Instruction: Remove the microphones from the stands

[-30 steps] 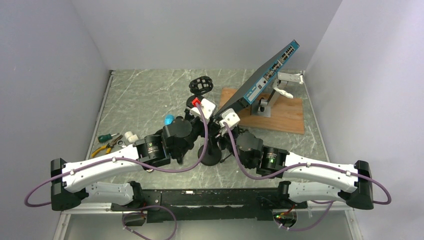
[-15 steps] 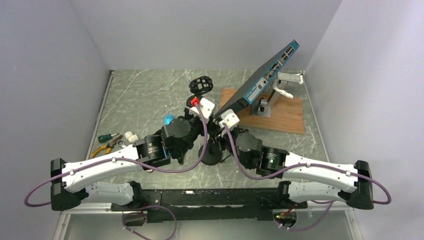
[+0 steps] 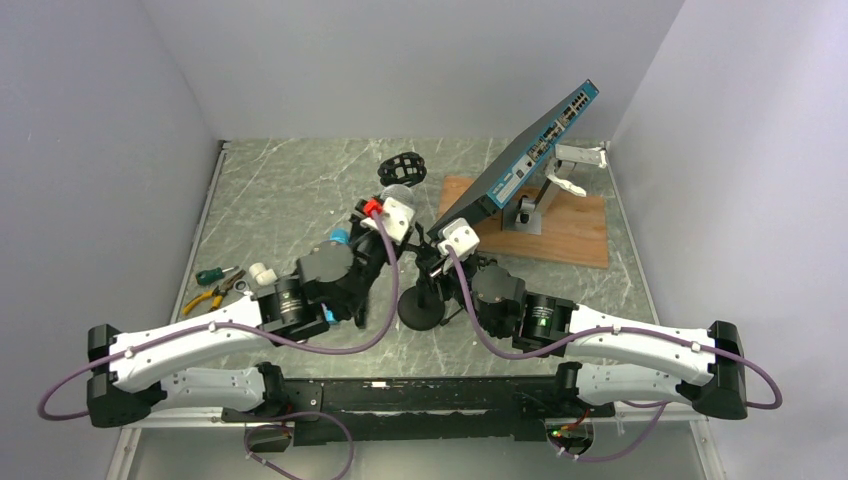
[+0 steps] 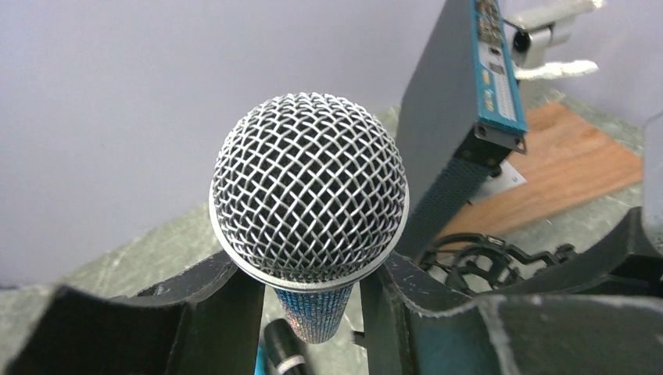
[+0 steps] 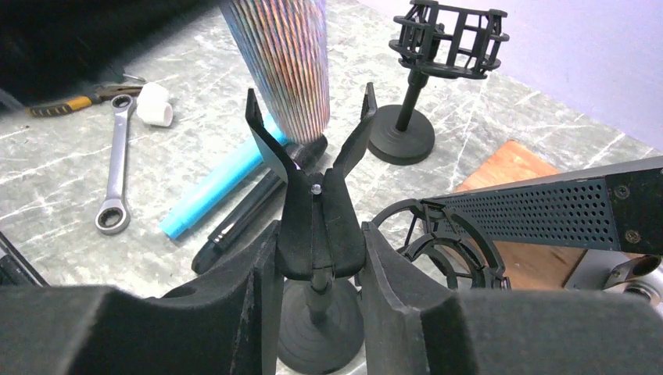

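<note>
Clearly one microphone (image 4: 309, 195), left hand (image 4: 313, 308); one stand (image 5: 319, 215), right hand (image 5: 317, 254).

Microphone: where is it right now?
The microphone sits in the left gripper, clamped just under its mesh head, centre table in the top view; its tail is at the prongs of the stand clip the right gripper holds.
</note>
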